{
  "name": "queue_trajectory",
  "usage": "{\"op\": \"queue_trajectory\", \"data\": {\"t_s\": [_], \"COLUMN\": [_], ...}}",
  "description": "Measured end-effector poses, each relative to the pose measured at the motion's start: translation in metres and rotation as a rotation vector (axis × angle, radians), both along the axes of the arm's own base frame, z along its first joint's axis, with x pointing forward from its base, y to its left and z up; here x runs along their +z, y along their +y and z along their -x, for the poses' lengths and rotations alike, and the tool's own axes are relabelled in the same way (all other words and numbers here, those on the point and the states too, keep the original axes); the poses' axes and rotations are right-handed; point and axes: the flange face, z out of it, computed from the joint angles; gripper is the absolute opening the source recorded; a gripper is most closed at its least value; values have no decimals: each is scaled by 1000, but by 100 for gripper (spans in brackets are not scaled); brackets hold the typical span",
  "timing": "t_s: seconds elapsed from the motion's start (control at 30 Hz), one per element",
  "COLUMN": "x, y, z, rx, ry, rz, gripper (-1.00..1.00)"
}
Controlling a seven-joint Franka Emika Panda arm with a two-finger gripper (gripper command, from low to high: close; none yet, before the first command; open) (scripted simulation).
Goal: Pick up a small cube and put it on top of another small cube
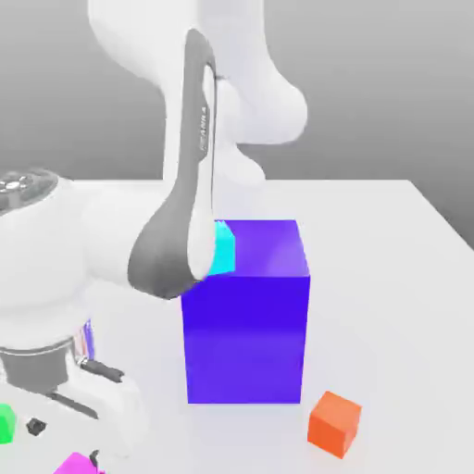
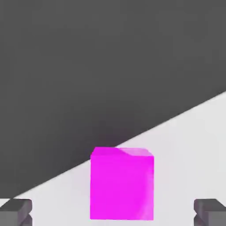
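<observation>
The small cube (image 2: 122, 184), magenta-pink, stands on the white table between the two fingertips (image 2: 15, 211) of my gripper (image 2: 112, 214). The jaws are open wide, one on each side of the cube, with a gap on both sides. In the exterior view the same magenta cube (image 1: 76, 464) peeks out at the bottom edge, under the white hand. The other small cube (image 1: 6, 423), bright green, sits at that view's far left edge, a short way from the magenta one.
A big purple-blue block (image 1: 246, 324) stands mid-table. A small cyan cube (image 1: 223, 248) is behind the arm on the block's top. A small orange cube (image 1: 334, 422) lies at the block's front right. The table edge (image 2: 132, 134) runs close behind the magenta cube.
</observation>
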Motion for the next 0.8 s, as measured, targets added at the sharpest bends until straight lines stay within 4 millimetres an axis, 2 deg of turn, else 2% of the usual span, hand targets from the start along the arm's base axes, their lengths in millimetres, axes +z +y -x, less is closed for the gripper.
{"op": "queue_trajectory", "data": {"t_s": [0.03, 0.07, 0.23, 0.27, 0.33, 0.43, 0.53, 0.8], "x": [-15, -28, -28, -34, -19, 20, 35, 57], "y": [0, 0, 0, 0, 0, -1, -20, -81], "z": [0, 1, 1, 1, 1, 2, 11, 47], "rx": [-1, -1, -1, -2, -2, -6, -140, -586], "ry": [1, 2, 2, 2, 2, 2, 2, 1], "rz": [0, -1, -1, -1, -1, -2, -5, -11], "gripper": [0, -100, -100, -100, -100, -100, -100, -100]}}
